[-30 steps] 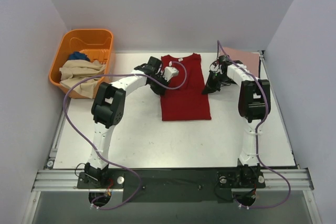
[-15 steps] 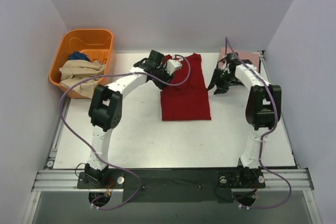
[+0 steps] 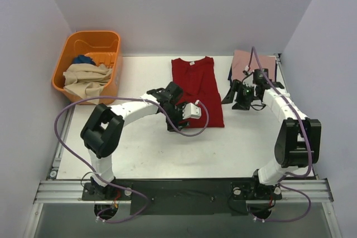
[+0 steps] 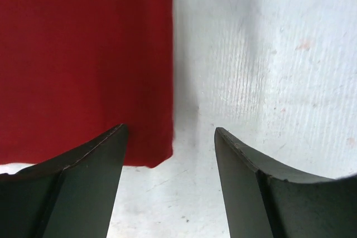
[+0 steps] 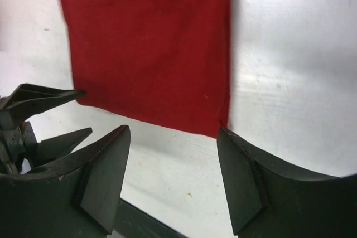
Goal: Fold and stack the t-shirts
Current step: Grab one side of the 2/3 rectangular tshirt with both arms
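Grippers let go and brought down to the near hem

Nearest the arm bases, bare table [image 3: 156, 154] is seen, with nothing laid on it yet. Just beyond it, the left gripper [image 4: 168, 131] is held low over the near-left corner of the dark red t-shirt [image 3: 195, 82]. Its jaws are spread apart, nothing is held between them, and the cloth's corner shows in the gap. The right gripper [image 5: 173, 132] is set facing the near-right corner, its jaws likewise parted and empty.

A second ago both grippers were pressed in at the shirt's sides, farther up toward the sleeves, and were closed. Since then they have been opened and drawn back toward the hem — the left one the farther of the two. The shirt is left lying flat as a narrow strip, collar at the far end, with no sleeve seen sticking out at either side. From this it is judged that the side folds are finished. The lengthwise fold, hem carried up to collar, is likely what is being set up. Both corners would need to be pinched cleanly, or the tucked sides could be pulled open.

Farther back on the right, a dusty pink t-shirt [image 3: 244, 62] is seen lying folded at the table's far edge. At the far left, the orange basket [image 3: 114, 62] is seen holding a crumpled beige t-shirt [image 3: 83, 76] and a blue t-shirt [image 3: 83, 58], neither yet folded.
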You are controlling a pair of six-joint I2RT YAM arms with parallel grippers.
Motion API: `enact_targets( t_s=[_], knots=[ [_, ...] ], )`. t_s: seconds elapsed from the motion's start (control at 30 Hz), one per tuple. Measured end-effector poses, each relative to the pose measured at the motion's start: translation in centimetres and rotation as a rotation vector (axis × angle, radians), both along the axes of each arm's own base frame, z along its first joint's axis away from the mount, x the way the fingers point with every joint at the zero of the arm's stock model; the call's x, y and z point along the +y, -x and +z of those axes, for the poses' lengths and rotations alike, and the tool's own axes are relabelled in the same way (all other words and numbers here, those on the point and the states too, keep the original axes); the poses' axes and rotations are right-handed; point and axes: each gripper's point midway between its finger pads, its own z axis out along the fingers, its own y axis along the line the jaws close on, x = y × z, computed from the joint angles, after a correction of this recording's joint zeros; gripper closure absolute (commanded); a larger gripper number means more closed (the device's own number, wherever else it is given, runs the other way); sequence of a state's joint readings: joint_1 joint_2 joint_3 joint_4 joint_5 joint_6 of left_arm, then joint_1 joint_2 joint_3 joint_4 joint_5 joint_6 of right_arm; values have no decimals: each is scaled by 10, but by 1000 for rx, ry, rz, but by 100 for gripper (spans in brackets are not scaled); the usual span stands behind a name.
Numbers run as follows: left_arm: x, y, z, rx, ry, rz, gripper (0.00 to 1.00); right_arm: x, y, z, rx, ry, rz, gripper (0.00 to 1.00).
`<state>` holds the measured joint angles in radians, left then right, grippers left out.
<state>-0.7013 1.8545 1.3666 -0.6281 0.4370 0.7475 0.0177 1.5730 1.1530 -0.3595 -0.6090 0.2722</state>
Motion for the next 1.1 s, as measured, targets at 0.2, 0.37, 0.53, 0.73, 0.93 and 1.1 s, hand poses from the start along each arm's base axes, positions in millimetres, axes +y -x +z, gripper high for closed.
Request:
enact_targets(
  t_s=[0.2, 0.37, 0.53, 0.73, 0.93, 1.1],
  knots=[
    [9, 6, -32, 2, -72, -7, 27, -8, 43, -70, 291, 21, -139, 42],
    [9, 1, -38, -35, -68, -7, 35, -5, 63, -103, 434, 26, -173, 46],
    [18, 3, -51, -48, -103, -17, 41, 4, 65, -108, 478, -26, -191, 58],
    [18, -6, -52, -105, -111, -5, 52, 21, 69, -112, 499, -127, -185, 63],
    [16, -17, -51, -178, -122, 2, 100, 34, 80, -114, 522, -166, -155, 100],
    [17, -18, -51, -189, -133, -1, 100, 32, 84, -118, 540, -172, -171, 100]
  ],
)
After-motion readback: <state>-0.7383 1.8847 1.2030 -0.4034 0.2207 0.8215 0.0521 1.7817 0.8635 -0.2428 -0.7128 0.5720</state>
